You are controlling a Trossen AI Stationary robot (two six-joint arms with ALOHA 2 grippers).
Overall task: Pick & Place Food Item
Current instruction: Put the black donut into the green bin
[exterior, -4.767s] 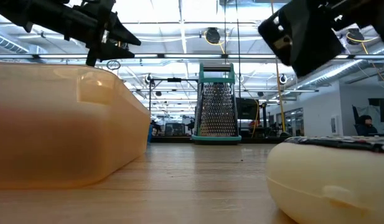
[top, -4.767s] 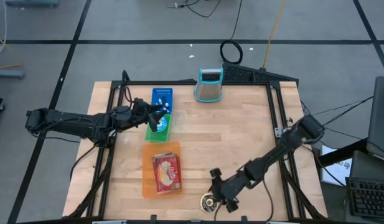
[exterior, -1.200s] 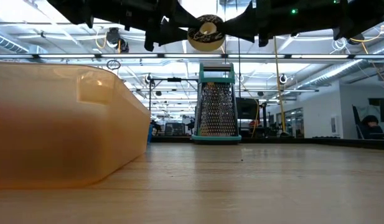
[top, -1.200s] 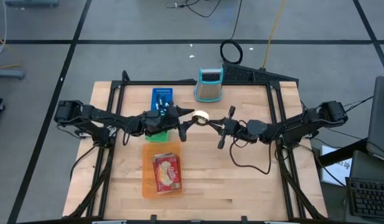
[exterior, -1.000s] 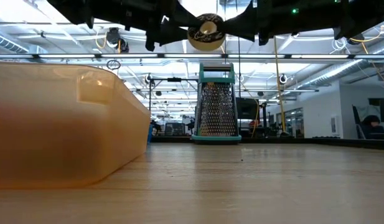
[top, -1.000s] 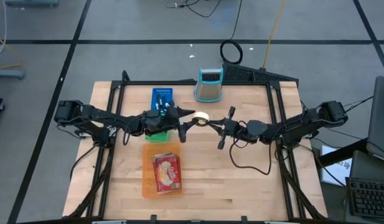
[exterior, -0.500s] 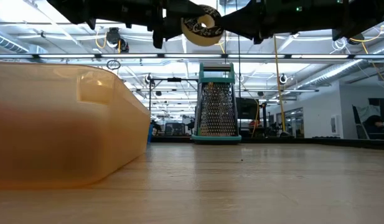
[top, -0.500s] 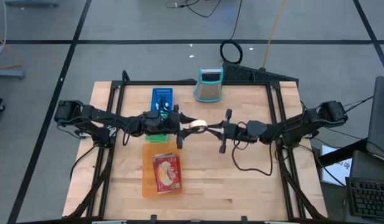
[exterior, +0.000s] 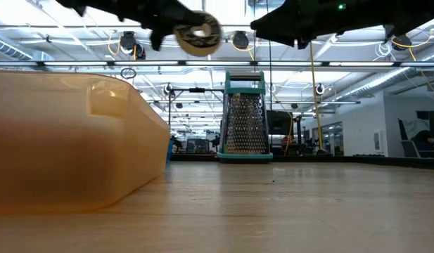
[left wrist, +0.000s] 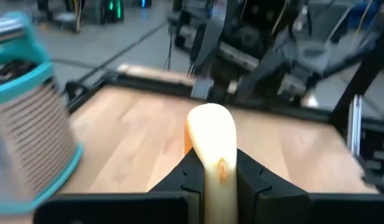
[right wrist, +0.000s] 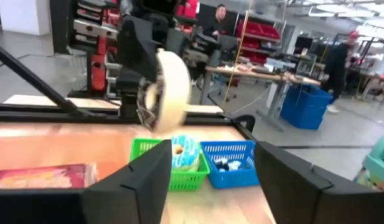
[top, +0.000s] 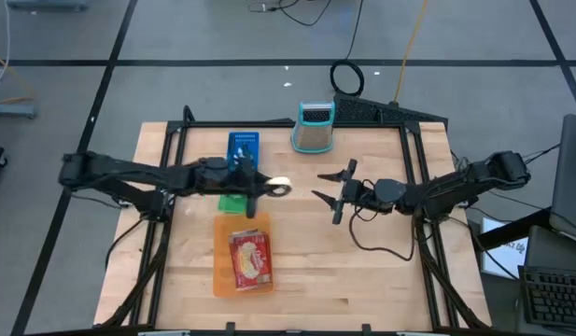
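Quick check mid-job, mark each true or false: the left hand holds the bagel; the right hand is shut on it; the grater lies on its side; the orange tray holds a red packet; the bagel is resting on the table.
1. The left hand holds the bagel: true.
2. The right hand is shut on it: false, it is open and apart from the bagel.
3. The grater lies on its side: false, it stands upright.
4. The orange tray holds a red packet: true.
5. The bagel rests on the table: false, it is held in the air.

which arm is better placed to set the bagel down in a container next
Left, probably. The left gripper is shut on the bagel, close to the green basket and the orange tray. The right gripper has open, empty jaws farther off.
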